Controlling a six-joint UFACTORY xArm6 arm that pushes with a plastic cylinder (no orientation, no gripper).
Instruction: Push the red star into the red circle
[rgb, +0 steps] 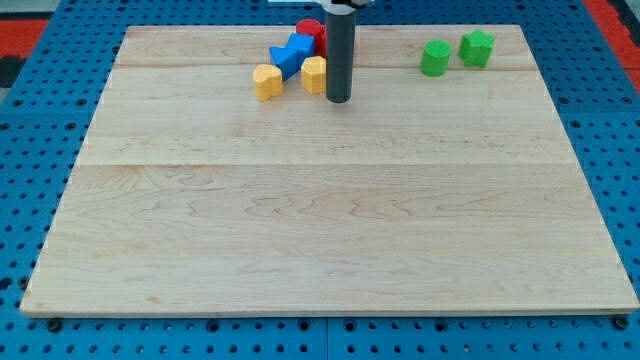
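Note:
My tip (339, 100) rests on the wooden board (320, 220) just right of a yellow block (313, 74). A red round block (309, 29) sits at the view's top, left of the rod. More red (320, 46) shows right below it at the rod's left edge. The rod hides most of it, so I cannot tell its shape or whether it is a separate block. Two blue blocks (297, 45) (283, 59) lie left of the red ones, touching each other. A second yellow block (267, 81) lies at the cluster's lower left.
Two green blocks (435, 58) (477, 47) sit side by side at the view's top right, apart from the cluster. A blue perforated table (30, 150) surrounds the board.

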